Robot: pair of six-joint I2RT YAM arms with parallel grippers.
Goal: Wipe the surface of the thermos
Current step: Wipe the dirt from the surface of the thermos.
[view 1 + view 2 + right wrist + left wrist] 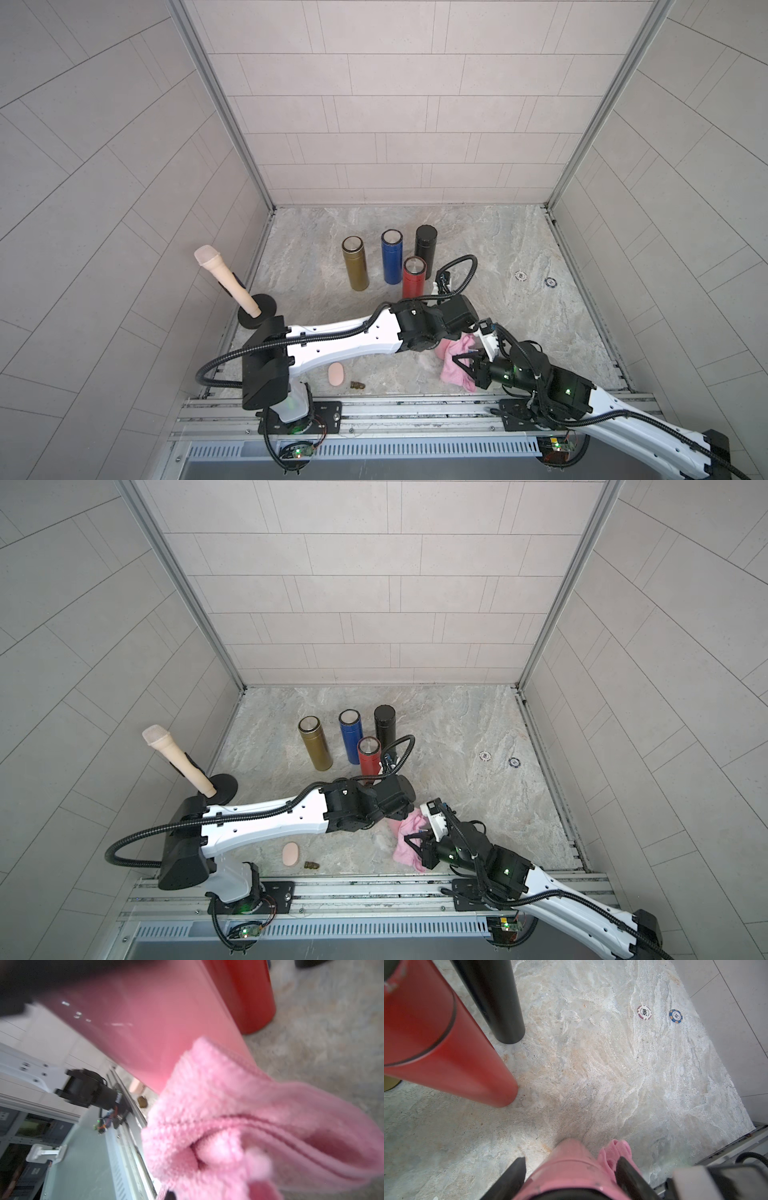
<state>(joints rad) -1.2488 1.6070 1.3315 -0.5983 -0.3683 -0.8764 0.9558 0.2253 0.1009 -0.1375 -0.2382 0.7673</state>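
While the marble floor [519,257] is lying open toward its right side, the left gripper [570,1160] is clamping the pink thermos [566,1180] near the front rail [415,405], and the right gripper [460,360] is pinching a pink cloth [239,1126] against its wall.
Wiping well, I judge, is needing flat, firm strokes along the wall; the red thermos [446,1043] is standing just beside, so swinging rightward, toward 2 distant poker chips [644,1012], is looking safer.

White arm links [345,340], black joint housings [419,328], black corrugated cables [200,374], green indicator lights [567,391].
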